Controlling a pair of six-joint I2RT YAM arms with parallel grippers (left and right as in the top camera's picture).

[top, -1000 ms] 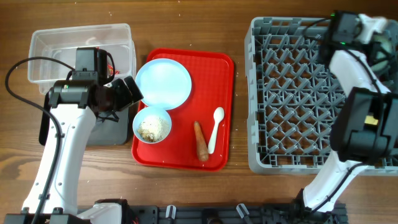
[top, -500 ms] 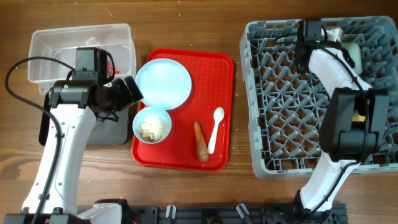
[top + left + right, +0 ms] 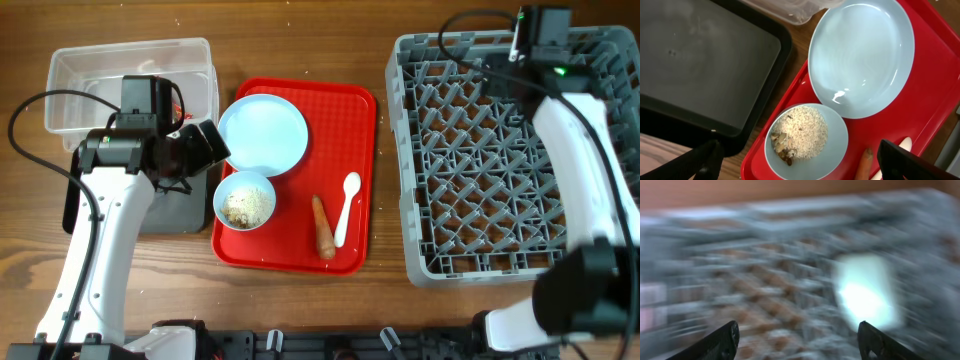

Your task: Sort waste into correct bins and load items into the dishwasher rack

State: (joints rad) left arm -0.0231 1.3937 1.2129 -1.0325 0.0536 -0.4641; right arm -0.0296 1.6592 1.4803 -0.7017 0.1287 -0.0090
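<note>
At the far left of the wooden table stands the clear plastic tub. The black tray, dark and shallow, lies just near of it, partly under the left arm.

The left gripper hangs above the seam between the black tray and the flat red serving tray. The wrist view shows its fingers spread wide with nothing held and nothing touched.

On the red serving tray, the light blue plate lies flat at the far left corner. Its rim meets the light blue bowl just near of it. The bowl stands upright and holds a heap of white rice with a few brown scraps at one edge.

To the right lies the short orange carrot, its long axis running far to near on a slight slant. Just beside it is the white plastic spoon, its scoop at the far end and its handle pointing near, angled towards the carrot.

The large grey dishwasher rack fills the right side of the table, its pegs upright. The right arm reaches over the rack's far edge. The right wrist view is badly blurred, but the right gripper shows both fingers set well apart with nothing between them, above the rack's grid and an unidentifiable pale patch.
</note>
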